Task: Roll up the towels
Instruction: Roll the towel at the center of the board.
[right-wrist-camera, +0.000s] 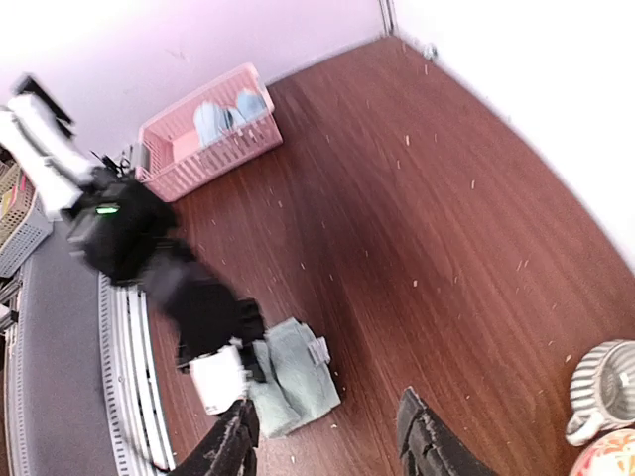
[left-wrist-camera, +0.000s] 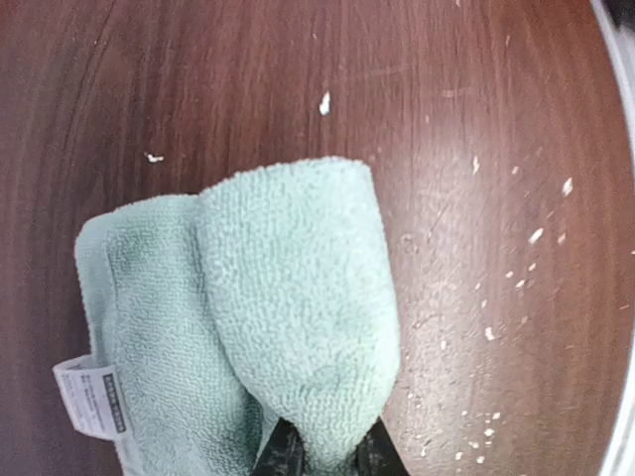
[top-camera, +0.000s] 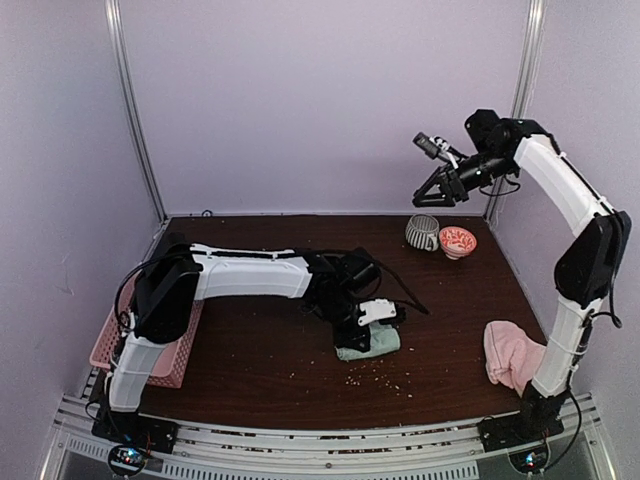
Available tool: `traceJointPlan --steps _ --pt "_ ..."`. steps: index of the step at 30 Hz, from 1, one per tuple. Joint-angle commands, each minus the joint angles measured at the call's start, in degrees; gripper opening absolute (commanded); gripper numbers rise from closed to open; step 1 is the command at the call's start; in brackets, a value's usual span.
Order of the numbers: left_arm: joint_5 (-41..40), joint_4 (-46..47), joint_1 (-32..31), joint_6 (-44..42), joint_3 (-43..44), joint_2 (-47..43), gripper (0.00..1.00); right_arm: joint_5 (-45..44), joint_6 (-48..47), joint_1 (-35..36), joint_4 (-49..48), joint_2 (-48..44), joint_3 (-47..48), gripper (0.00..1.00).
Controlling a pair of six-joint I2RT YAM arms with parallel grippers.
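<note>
The left arm point(top-camera: 250, 272) is stretching low across the table point(top-camera: 260, 370), its left gripper point(left-wrist-camera: 327, 458) pinching a raised fold of the mint green towel point(left-wrist-camera: 288, 317) at mid-table. The right arm point(top-camera: 560, 185) is hanging high at the back, its right gripper point(right-wrist-camera: 327, 441) spread wide and holding nothing. The pink towel point(top-camera: 512, 352) is lying crumpled beside that arm's base.

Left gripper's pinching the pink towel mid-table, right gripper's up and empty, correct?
Wrong towel: the left gripper pinches the mint green towel, clear in the left wrist view. The pink towel lies by the right arm's base. The right gripper is up and empty.
</note>
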State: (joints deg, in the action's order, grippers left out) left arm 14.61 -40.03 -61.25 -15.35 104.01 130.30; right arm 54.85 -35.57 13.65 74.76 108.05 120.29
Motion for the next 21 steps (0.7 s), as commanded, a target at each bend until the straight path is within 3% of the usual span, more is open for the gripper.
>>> traceJointPlan --steps 1,6,12,15,18,21 --pt "19.31 -9.06 3.65 5.64 5.16 6.84 0.07 7.46 -5.62 1.96 1.92 -8.73 -2.07 0.49" --pt "26.55 -9.67 7.33 8.58 8.53 11.07 0.06 -1.02 -16.42 14.78 0.17 -19.29 -16.3 0.52" --pt "27.9 -10.29 10.11 9.72 9.78 14.25 0.06 -12.87 -16.63 26.72 -0.94 -22.34 -28.31 0.47" --pt "27.65 -10.42 10.56 9.31 9.7 14.61 0.06 -23.06 -12.39 30.05 -10.01 -23.36 -37.03 0.45" --pt "27.67 -10.41 10.93 9.22 9.77 15.05 0.06 -36.65 -8.21 33.08 -22.38 -23.53 -46.43 0.49" --pt "28.75 -10.4 11.36 9.29 9.76 15.45 0.09 -44.48 -8.11 34.66 -29.69 -21.25 -52.23 0.52"
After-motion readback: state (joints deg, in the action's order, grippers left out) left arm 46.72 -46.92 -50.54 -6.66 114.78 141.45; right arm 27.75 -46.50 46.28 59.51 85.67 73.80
